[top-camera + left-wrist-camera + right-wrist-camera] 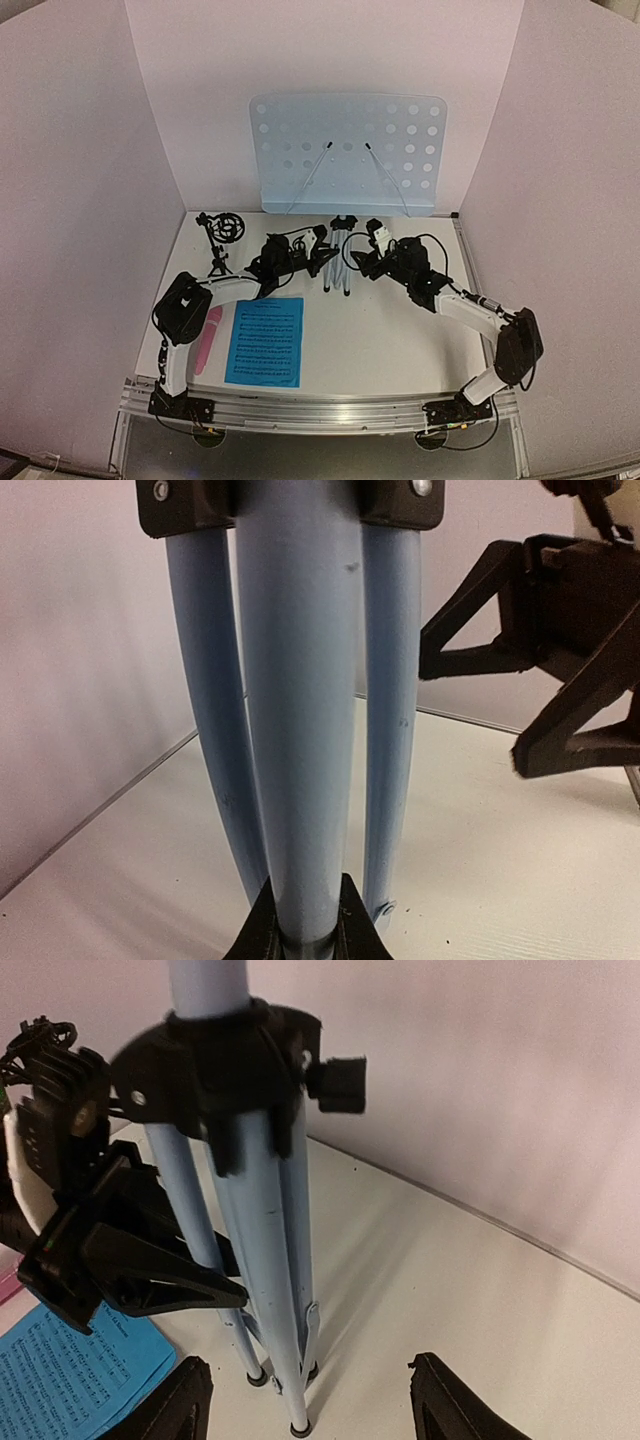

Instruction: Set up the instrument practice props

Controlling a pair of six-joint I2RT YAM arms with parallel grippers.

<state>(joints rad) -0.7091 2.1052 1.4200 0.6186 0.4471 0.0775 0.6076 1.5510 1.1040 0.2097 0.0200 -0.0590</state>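
Top external view: the pale-blue perforated metal music stand (348, 150) stands upright at the back of the white table (400, 340), its desk facing forward. Its silver-blue tripod legs (338, 268) are folded together, their feet on the table between the two arms.

The left gripper (318, 255) is at the legs from the left. In the left wrist view its jaws are narrow and clamped on the middle leg (300, 730), with the black fingertips (262, 928) pressed against either side.

The right gripper (362, 255) sits just right of the legs. In the right wrist view its jaws stand wide apart with nothing between them, and the fingertips (185, 1400) are short of the leg feet. The black hub collar (220, 1070) with its side knob (335, 1085) rides above the legs.

The small black tripod mic stand (220, 240) with a ring mount stands upright at the back left. The bright-blue sheet-music page (265, 340) lies flat at front left. The pink stick microphone (208, 340) lies just left of that page, partly hidden by the left arm.
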